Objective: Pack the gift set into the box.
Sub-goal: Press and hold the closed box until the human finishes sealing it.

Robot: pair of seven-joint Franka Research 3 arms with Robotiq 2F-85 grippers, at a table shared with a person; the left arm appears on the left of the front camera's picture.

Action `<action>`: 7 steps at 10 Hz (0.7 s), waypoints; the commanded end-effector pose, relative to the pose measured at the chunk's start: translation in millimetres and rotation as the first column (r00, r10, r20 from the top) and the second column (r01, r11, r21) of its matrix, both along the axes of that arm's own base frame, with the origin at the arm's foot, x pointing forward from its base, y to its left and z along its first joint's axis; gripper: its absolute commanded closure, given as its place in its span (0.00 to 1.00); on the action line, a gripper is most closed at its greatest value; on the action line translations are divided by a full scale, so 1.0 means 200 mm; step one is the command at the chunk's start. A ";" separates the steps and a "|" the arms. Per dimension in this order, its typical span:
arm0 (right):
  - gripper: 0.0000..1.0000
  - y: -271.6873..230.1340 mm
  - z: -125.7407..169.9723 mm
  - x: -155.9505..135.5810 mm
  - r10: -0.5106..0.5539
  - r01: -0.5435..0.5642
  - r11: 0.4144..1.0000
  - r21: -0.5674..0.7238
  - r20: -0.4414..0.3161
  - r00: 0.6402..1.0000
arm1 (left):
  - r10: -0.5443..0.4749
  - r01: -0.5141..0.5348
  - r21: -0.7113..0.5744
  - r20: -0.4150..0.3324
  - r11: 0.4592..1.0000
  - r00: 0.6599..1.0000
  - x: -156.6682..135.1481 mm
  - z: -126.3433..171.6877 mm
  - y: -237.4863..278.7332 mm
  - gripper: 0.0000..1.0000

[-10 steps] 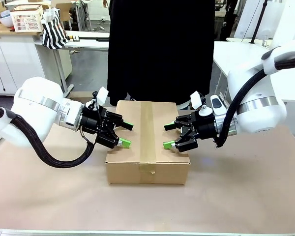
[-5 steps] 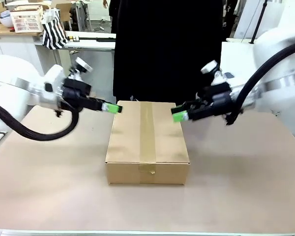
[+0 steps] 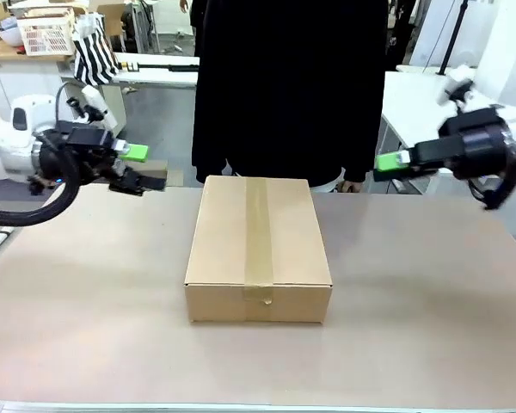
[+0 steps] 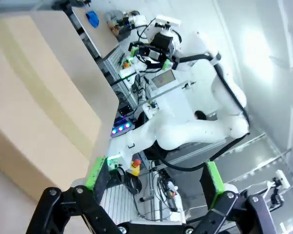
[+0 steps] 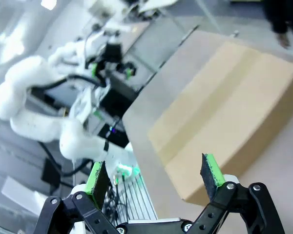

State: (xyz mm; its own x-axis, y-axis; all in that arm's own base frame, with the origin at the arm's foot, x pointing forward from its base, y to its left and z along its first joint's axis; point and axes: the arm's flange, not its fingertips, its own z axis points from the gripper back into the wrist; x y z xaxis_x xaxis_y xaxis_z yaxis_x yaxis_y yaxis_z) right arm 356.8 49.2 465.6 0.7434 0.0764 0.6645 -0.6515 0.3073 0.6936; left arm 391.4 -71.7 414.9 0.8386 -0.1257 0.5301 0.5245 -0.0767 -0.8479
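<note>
Left gripper [image 3: 140,168] hangs at the desk's left edge, well apart from the box [image 3: 258,245], its green-padded fingers spread with nothing between them; its wrist view shows the same gap at the gripper [image 4: 154,178], with the box [image 4: 39,97] off to the upper left. Across the middle, the box sits on the desk [image 3: 95,310] with its flaps down and a strip of tape [image 3: 257,237] running along the centre seam and over the near edge. The gift set cannot be seen; I judge it is inside, since the box looks sealed, though nothing confirms this. A person in dark clothing [image 3: 284,86] stands just behind the box. Right gripper [image 3: 394,161] hangs high on the right, also well clear, and in the wrist view its fingers [image 5: 154,178] stand apart and empty, the box [image 5: 224,122] beyond them.

By my reading the packing is done and the arms are clear. To finish well, both should stay off the box so it is not nudged, and the tape should lie flat.
</note>
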 end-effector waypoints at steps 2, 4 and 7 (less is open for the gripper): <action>0.00 -0.39 -0.18 -0.23 -0.184 0.197 0.970 0.145 -0.098 0.978 | 0.040 -0.042 -0.035 -0.079 0.998 0.996 -0.12 -0.02 0.30 0.00; 0.00 -0.37 -0.03 0.00 -0.156 0.160 0.984 0.073 -0.061 0.986 | 0.047 -0.048 -0.022 -0.047 0.999 0.998 -0.08 -0.01 0.24 0.00; 0.00 -0.37 -0.03 0.00 -0.156 0.160 0.984 0.073 -0.061 0.986 | 0.047 -0.048 -0.022 -0.047 0.999 0.998 -0.08 -0.01 0.24 0.00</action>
